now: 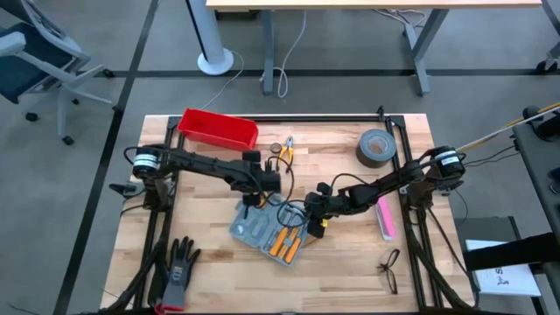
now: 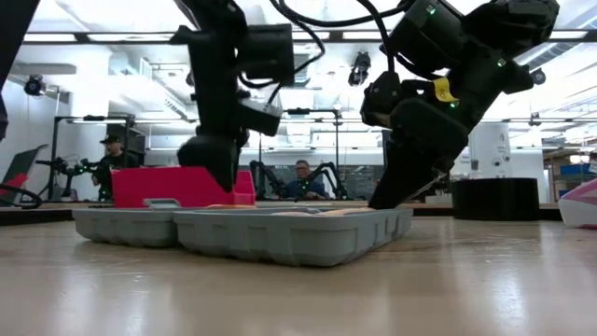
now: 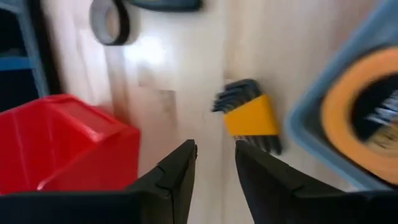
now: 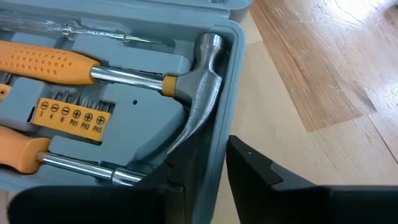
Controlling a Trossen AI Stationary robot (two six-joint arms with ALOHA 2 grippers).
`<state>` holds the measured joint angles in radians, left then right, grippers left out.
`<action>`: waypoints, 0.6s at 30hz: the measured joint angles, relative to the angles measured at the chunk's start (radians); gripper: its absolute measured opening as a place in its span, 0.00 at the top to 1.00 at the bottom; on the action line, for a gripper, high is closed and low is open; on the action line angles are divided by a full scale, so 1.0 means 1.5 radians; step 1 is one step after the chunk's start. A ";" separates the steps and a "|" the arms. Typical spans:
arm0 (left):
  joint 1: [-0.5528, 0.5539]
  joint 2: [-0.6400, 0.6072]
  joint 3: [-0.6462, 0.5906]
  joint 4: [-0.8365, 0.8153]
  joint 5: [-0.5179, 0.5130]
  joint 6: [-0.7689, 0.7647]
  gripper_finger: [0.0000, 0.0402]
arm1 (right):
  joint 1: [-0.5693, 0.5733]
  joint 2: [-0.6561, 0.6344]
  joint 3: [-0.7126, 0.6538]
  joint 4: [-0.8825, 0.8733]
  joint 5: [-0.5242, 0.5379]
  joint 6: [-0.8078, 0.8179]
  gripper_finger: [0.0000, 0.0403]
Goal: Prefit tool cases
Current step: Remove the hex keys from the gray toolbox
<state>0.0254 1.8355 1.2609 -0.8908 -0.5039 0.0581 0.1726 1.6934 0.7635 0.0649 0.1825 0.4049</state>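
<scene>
The grey-blue tool case (image 1: 262,233) lies open on the wooden table, both halves flat. Its tray holds a hammer (image 4: 199,93), an orange-handled screwdriver, a clear-handled one and a bit strip. My right gripper (image 4: 208,163) is shut on the case's right edge (image 1: 306,226). My left gripper (image 3: 216,149) hovers open above the table at the case's far side (image 1: 255,199), with nothing between its fingers. Ahead of it lies a set of hex keys in a yellow holder (image 3: 249,117). My right gripper has the case's side wall (image 4: 217,146), beside the hammer's head, between its fingers. One finger (image 4: 180,171) is inside the tray and the other (image 4: 261,171) outside over the table. The fingers slant down from the table's right. The case rests flat on the table.
A red bin (image 1: 217,129) stands at the far left, with pliers (image 1: 284,150) beside it and a roll of grey tape (image 1: 376,146) at the far right. A pink object (image 1: 385,217) lies right of the case. A glove (image 1: 179,262) and glasses (image 1: 389,269) lie near the front edge.
</scene>
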 joint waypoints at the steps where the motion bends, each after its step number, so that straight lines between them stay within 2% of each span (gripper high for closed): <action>1: 0.003 -0.010 -0.001 0.000 0.010 0.008 0.69 | 0.000 0.000 0.000 0.000 0.000 0.000 0.85; 4: 0.019 -0.043 -0.005 0.000 0.046 0.022 0.67 | 0.001 -0.002 0.000 0.000 -0.001 0.001 0.86; 9: 0.062 -0.086 -0.017 0.018 0.180 -0.001 0.63 | 0.005 -0.006 0.000 0.002 0.001 -0.001 0.87; 14: 0.078 -0.088 -0.032 0.021 0.244 -0.003 0.59 | 0.007 -0.018 0.000 0.003 0.001 -0.004 0.85; 18: 0.078 -0.082 -0.048 0.046 0.254 0.037 0.57 | 0.013 -0.033 0.000 0.000 0.000 -0.009 0.83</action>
<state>0.1425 1.7126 1.1894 -0.8220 -0.1230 0.1139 0.1921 1.6436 0.7635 0.0645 0.1825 0.3918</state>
